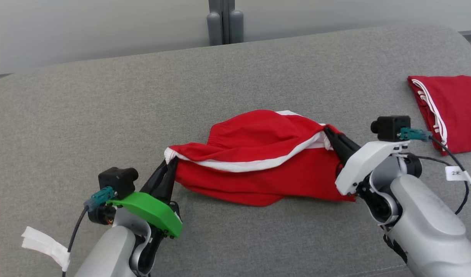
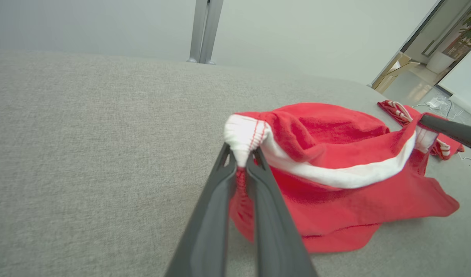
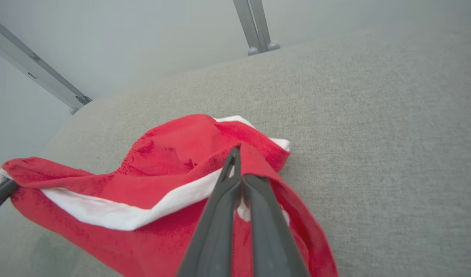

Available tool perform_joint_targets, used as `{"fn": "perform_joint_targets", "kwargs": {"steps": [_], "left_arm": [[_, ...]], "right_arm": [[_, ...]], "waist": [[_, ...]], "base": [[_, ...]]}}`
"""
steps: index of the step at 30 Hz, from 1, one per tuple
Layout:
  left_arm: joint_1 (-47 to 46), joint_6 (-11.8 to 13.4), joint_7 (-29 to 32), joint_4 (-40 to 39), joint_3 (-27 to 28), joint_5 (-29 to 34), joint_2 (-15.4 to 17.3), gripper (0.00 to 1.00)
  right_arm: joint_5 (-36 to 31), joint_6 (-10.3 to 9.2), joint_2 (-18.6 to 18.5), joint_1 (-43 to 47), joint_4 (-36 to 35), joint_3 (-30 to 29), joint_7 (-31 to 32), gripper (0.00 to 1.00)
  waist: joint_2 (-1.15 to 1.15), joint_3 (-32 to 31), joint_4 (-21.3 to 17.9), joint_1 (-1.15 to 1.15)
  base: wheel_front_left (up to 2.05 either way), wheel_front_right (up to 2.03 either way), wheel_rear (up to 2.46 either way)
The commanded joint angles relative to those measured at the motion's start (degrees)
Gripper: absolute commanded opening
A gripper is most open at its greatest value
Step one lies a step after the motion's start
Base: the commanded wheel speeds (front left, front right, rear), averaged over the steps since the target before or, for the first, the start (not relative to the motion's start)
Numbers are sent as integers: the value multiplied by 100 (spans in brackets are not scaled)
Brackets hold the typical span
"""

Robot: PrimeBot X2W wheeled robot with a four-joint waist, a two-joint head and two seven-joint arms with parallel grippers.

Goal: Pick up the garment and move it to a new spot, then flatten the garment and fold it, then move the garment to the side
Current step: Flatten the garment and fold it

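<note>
The garment (image 1: 258, 165) is a red piece with a white band, stretched between my two grippers over the grey surface (image 1: 104, 127). My left gripper (image 1: 170, 163) is shut on its white-edged left corner; the left wrist view has that gripper (image 2: 241, 157) pinching the bunched white hem of the garment (image 2: 335, 192). My right gripper (image 1: 329, 134) is shut on the garment's right end. In the right wrist view, the fingers of that gripper (image 3: 237, 161) clamp red cloth of the garment (image 3: 143, 184). Its lower edge sags onto the surface.
A second red garment (image 1: 455, 111) with white cords lies folded at the far right edge. A grey post (image 1: 224, 21) stands behind the surface. Cables (image 1: 458, 165) trail by my right arm. Bare grey surface spreads to the left and back.
</note>
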Motion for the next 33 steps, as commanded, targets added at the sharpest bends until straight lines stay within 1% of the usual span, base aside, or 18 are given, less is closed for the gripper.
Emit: {"fn": "perform_joint_targets", "kwargs": {"steps": [1, 4, 7, 10, 12, 13, 16, 17, 18, 20, 22, 23, 25, 27, 29, 31, 33], "left_arm": [[31, -12, -33, -247, 0, -172, 54, 0], [9, -12, 10, -945, 58, -582, 79, 0], [-91, -13, 144, -1631, 197, -1022, 29, 0], [-365, -7, 517, -2164, 344, -1497, -58, 0], [-677, 31, 804, -2305, 420, -1702, -50, 0], [-918, 59, 957, -2278, 466, -1767, -15, 0], [-1616, 164, 1246, -1973, 669, -1982, -31, 0], [-2593, 204, 1389, -1426, 782, -1771, 141, 0], [-2889, 187, 1364, -1278, 730, -1549, 258, 0], [-3448, 133, 1230, -938, 707, -1394, 269, 0], [-3978, 99, 992, -670, 781, -1286, 239, 0], [-4645, 44, 445, -441, 1030, -1398, 152, 0], [-4928, 21, 8, -395, 1237, -1546, 91, 0], [-5083, -3, -281, -385, 1377, -1631, 77, 0], [-5132, -6, -423, -442, 1484, -1722, 88, 0], [-4923, -11, -481, -523, 1335, -1759, 148, 0], [-4592, -9, -496, -472, 1153, -1828, 191, 0]], "right_arm": [[9, -6, -99, -38, -231, -81, -110, 0], [56, -4, -217, -19, -857, -349, -255, 0], [20, -4, -316, -29, -1520, -679, -251, 0], [-23, -4, -315, -204, -2133, -990, -51, 0], [-151, -4, -373, -430, -2283, -1080, 181, 0], [-153, -4, -334, -631, -2276, -1104, 295, 0], [-298, -4, -256, -1409, -2027, -1015, 445, 0], [-553, -4, -110, -2421, -1438, -769, 336, 0], [-635, -4, -88, -2711, -1243, -711, 240, 0], [-891, -4, -46, -3374, -808, -547, -68, 0], [-1151, -4, -2, -4002, -411, -468, -511, 0], [-1465, -4, 92, -4792, 68, -573, -1340, 0], [-1659, -5, 126, -5153, 264, -696, -1680, 0], [-1774, -7, 167, -5355, 321, -848, -1820, 0], [-1867, -8, 162, -5422, 273, -943, -1861, 0], [-1827, -8, 177, -5258, 163, -872, -1860, 0], [-1728, -8, 159, -4925, 168, -606, -1862, 0]], "waist": [[0, -50, 25, 0], [0, -94, 44, 0], [0, -75, 49, 0], [0, 69, 24, 0], [0, 232, -23, 0], [0, 349, -62, 0], [0, 731, -234, 0], [0, 1206, -450, 0], [0, 1326, -490, 0], [0, 1568, -574, 0], [0, 1746, -653, 0], [0, 1935, -734, 0], [0, 2006, -765, 0], [0, 2028, -777, 0], [0, 2050, -791, 0], [0, 2062, -800, 0], [0, 2060, -809, 0]], "base": [[0, 0, 0], [0, 0, 0], [0, 0, 0], [0, 0, 0], [0, 0, 0], [0, 0, 0], [0, 0, 0], [0, 0, 0], [0, 0, 0], [0, 0, 0], [0, 0, 0], [0, 0, 0], [0, 0, 0], [0, 0, 0], [0, 0, 0], [0, 0, 0], [0, 0, 0]]}}
